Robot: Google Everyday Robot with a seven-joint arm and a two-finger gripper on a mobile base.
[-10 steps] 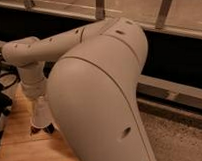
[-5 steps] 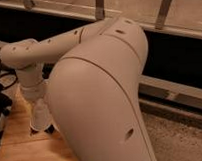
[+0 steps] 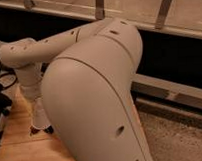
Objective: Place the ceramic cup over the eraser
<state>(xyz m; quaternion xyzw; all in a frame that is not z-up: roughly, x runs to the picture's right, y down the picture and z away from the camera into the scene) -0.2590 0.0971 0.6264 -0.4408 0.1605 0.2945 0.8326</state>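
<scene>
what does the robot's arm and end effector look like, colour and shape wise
The arm is smooth off-white, with bulbous rounded shells, small dark round holes in the casing and a dark seam across the big segment. It narrows to a cylindrical wrist and a pale tapered end effector with dark tips, down over the wooden table. Dark cables show at the left edge.

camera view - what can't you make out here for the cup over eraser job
- Ceramic cup and eraser: not seen in the camera view; the big arm shell blocks most of the wooden table.
- Gripper: well above the table at left, too small and dim to read.
- Dark objects at left: cut off by the edge.
</scene>
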